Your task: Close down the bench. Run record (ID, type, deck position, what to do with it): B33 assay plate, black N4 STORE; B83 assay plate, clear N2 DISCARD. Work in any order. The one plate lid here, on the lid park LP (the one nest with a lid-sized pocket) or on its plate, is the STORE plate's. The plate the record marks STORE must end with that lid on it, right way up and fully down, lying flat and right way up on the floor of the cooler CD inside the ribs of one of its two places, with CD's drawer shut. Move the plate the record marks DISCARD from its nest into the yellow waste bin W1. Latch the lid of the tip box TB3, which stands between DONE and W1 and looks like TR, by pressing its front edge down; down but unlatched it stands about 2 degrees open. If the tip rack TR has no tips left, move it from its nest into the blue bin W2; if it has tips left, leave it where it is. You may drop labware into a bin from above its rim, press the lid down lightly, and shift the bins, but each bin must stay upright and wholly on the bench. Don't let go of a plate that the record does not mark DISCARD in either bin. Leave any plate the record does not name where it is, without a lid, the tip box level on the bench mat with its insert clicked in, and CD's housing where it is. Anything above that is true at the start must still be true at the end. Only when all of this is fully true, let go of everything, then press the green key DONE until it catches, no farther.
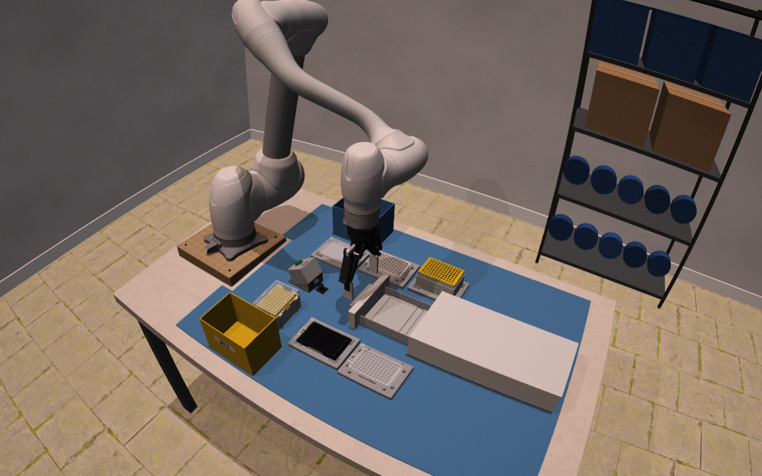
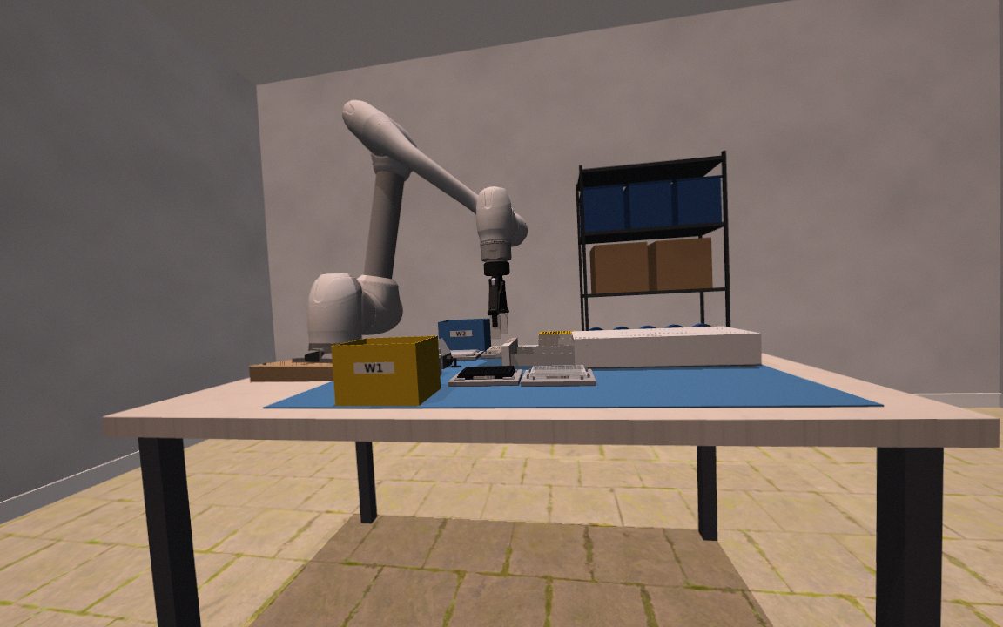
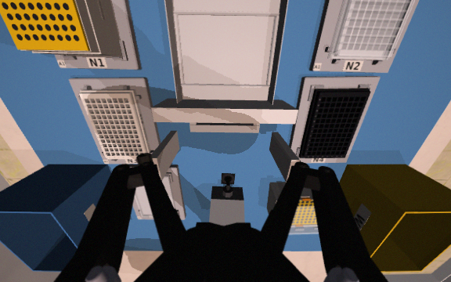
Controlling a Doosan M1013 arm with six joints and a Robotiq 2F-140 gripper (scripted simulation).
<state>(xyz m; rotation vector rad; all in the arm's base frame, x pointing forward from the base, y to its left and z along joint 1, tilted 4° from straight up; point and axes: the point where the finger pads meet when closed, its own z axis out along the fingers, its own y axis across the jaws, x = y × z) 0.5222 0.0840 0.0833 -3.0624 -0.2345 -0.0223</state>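
My gripper (image 1: 360, 274) (image 2: 499, 318) (image 3: 224, 140) is open and empty. It hangs a little above the front panel of the cooler's drawer (image 1: 366, 297) (image 3: 225, 115), which stands pulled out with a bare floor (image 3: 225, 47). The black plate (image 1: 323, 339) (image 2: 487, 373) (image 3: 333, 122) sits without a lid in nest N4. The clear plate (image 1: 375, 365) (image 2: 558, 372) (image 3: 370, 27) sits in N2. The lid (image 1: 336, 249) (image 3: 141, 204) lies on the lid park, partly hidden by my finger in the wrist view. The tip box (image 1: 277, 300) (image 3: 304, 211) stands beside the yellow bin W1 (image 1: 241, 331) (image 2: 384, 367) (image 3: 405, 204).
The cooler housing (image 1: 490, 349) (image 2: 664, 344) fills the right side. The yellow tip rack (image 1: 442, 271) (image 3: 39, 23) in N1 shows dark holes. A third pale plate (image 1: 392, 265) (image 3: 116, 123) sits near the blue bin W2 (image 1: 386, 213) (image 2: 462, 332) (image 3: 26, 204). The DONE key's block (image 1: 307, 273) (image 3: 227, 200) is below my wrist.
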